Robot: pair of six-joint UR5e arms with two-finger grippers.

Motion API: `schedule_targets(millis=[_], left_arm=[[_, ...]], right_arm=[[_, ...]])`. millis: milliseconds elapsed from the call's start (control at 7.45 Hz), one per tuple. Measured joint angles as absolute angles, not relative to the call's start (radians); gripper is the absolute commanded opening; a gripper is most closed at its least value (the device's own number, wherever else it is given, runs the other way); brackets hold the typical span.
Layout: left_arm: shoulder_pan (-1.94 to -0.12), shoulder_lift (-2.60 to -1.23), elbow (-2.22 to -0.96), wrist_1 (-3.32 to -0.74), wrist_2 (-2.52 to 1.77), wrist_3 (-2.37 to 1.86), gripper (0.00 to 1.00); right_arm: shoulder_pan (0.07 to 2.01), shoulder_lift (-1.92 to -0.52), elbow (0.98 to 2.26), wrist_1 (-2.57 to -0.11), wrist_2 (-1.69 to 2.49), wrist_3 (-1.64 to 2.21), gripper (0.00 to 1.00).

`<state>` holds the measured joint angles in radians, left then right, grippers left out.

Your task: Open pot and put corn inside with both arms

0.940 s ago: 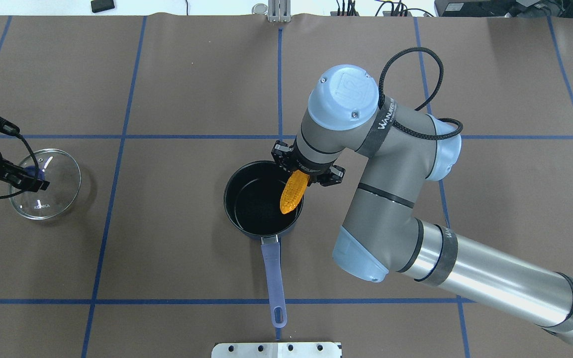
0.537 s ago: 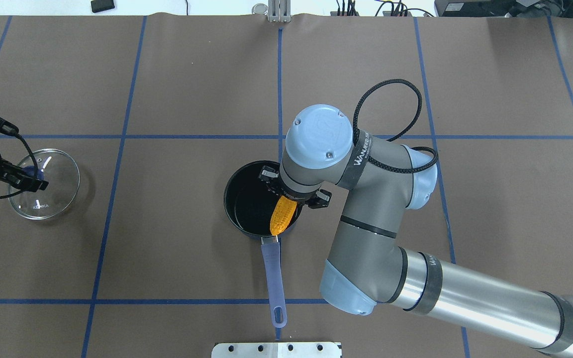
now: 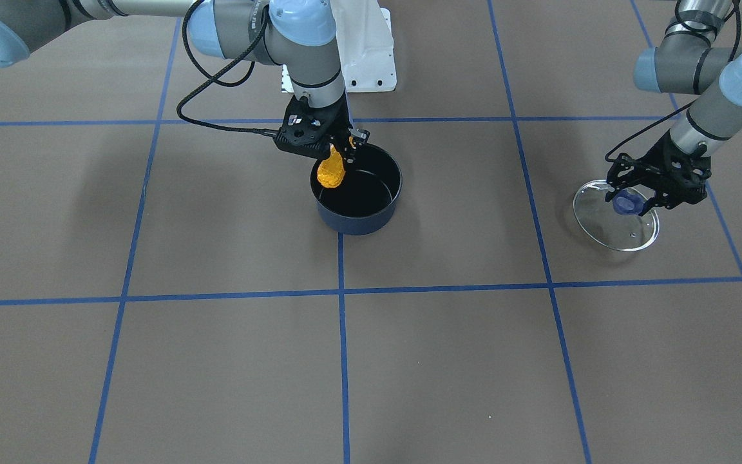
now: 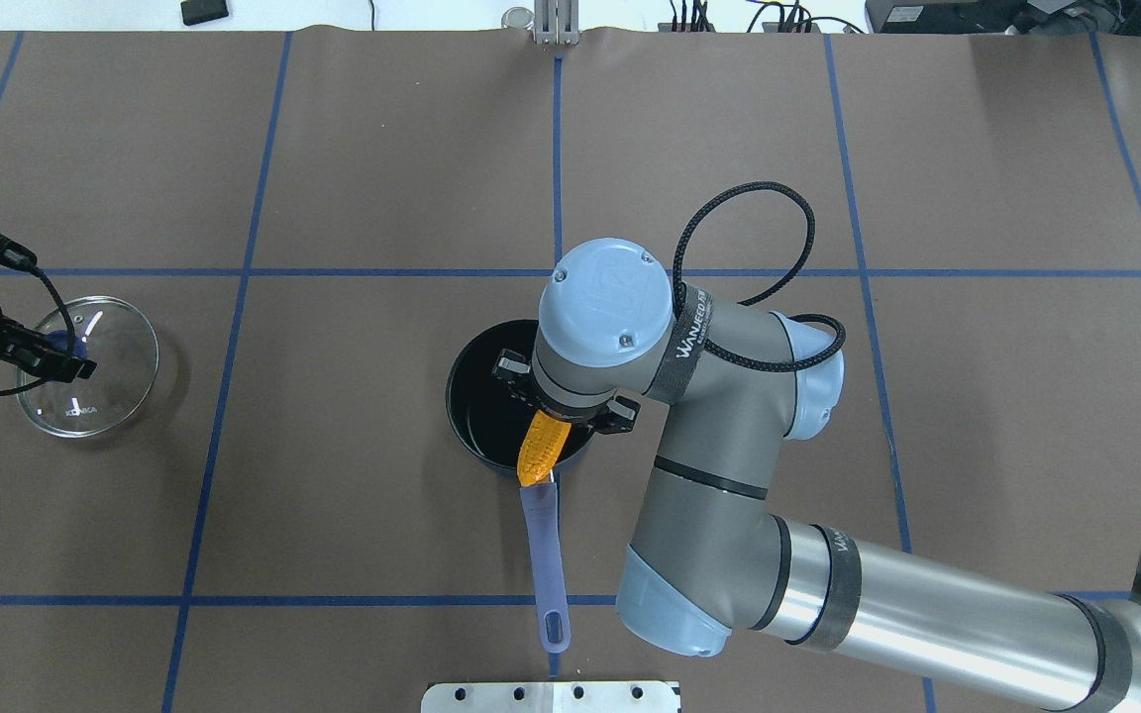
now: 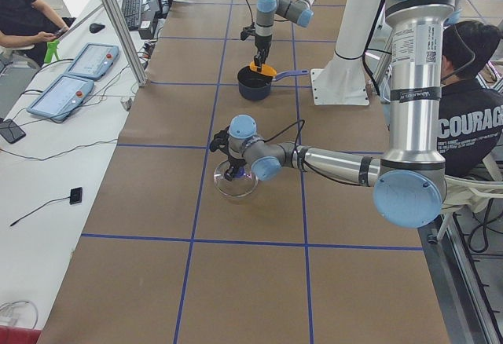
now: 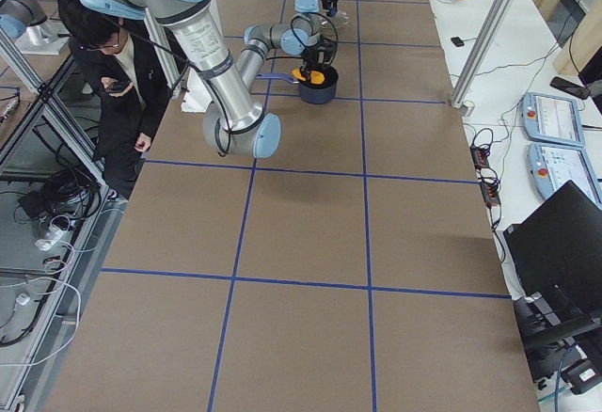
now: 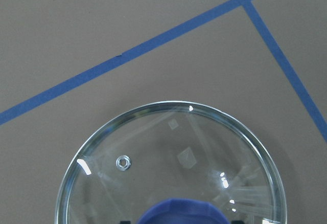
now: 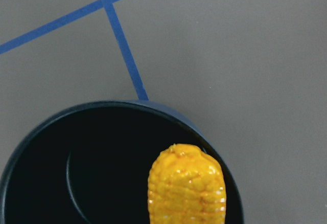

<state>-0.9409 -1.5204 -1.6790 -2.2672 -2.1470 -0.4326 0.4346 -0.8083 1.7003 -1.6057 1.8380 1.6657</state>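
Here the right tool (image 3: 332, 153) holds corn (image 3: 330, 172) over the pot's (image 3: 358, 222) handle-side rim.

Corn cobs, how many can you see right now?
1: the corn is held by the right gripper above the pot, near its rim. None shows elsewhere.
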Motion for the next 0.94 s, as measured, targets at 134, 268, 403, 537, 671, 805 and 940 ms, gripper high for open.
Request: schedule_targets(millis=[134, 268, 403, 537, 671, 805, 940], left_arm=[[-0.942, -1.52, -1.679, -2.267, -2.148, -0.433, 0.68], [-0.943, -1.52, -1.68, -2.267, -2.149, -0.433, 0.68], [-0.944, -1.52, -1.68, -2.267, -2.15, -0.433, 0.68], [-0.944, -1.52, -1.68, -2.267, -2.15, -0.433, 0.68], [-0.944, -1.52, -1.679, -2.267, -2.149, -0.433, 0.69], [-0.943, -1.521, -1.678, -2.266, -2.146, -0.433, 0.71], [-0.943, -1.521, -1.678, -2.266, -2.145, -0.433, 0.72]], right_arm=[[0.438, -0.804, 1.698, -1.606, 1.838, 1.664, 0.52], [0.446, -0.799, 1.694, -1.606, 1.839, 1.66, 0.53], [0.458, -0.791, 1.686, -1.605, 1.841, 1.656, 0.85], [0.469, -0.783, 1.678, -1.604, 1.842, 1.653, 1.0], [0.478, -0.776, 1.674, -1.604, 1.844, 1.651, 1.0], [0.487, -0.77, 1.673, -1.604, 1.846, 1.651, 1.0], [0.494, -0.768, 1.672, -1.605, 1.847, 1.651, 1.0]])
